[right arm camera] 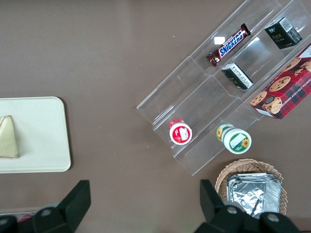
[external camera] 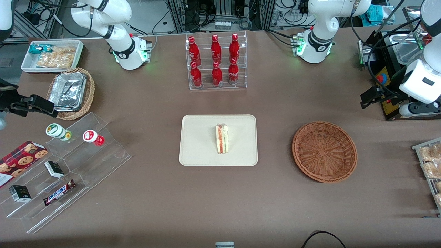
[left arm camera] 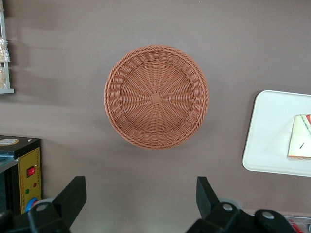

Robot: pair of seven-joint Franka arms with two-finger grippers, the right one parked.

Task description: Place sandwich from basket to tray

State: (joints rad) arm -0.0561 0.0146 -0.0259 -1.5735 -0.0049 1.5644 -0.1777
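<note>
- The sandwich [external camera: 222, 138] — a triangular wedge of white bread with orange-red and green layers — lies near the middle of the tray.
- The tray [external camera: 196, 144], cream-beige with rounded corners, sits flat at the table's centre.
- The basket [external camera: 324, 151] — round, reddish-brown wicker — sits empty beside the tray, toward the working arm's end.
- The gripper [left arm camera: 141, 196] hangs high over the table beside the basket, fingers spread.

Glossy white rounded arm segments, black joint bands, green base lights, black cables, black end effector [left arm camera: 141, 201] with wide-apart fingers
</note>
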